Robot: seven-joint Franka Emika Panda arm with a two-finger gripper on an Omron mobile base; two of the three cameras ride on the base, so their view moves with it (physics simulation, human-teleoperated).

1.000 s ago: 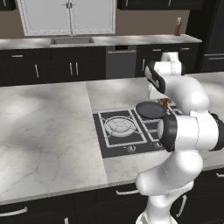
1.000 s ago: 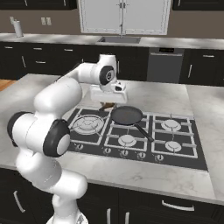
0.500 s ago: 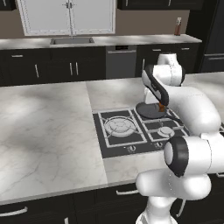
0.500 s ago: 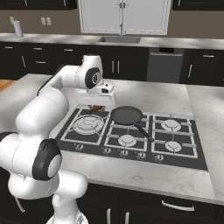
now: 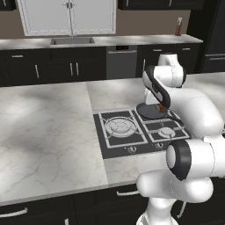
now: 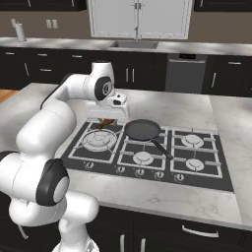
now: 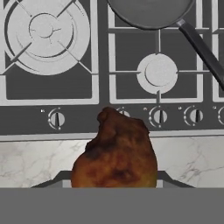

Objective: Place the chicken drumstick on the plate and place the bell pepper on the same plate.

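Note:
My gripper [image 6: 105,121] hangs over the hob, just left of the pan, and is shut on the chicken drumstick [image 6: 103,123]. The hand view looks straight down, with the brown-orange drumstick [image 7: 116,153] bulging up between the jaws of the gripper [image 7: 114,180], above the hob's knob row and the counter's front strip. From the left base, a sliver of orange drumstick [image 5: 162,107] peeks out under the gripper [image 5: 161,104]. The plate and the bell pepper are out of view.
A dark grey pan [image 6: 142,130] sits on the rear middle burner of the black hob [image 6: 206,177], its handle pointing to the front right. Marble counter [image 5: 48,127] stretches left of the hob. A sink [image 5: 72,41] lies on the far counter.
The arm has swung, carrying the hand with the drumstick leftward in the right base view, from above the pan's edge to beside it, and a little lower.

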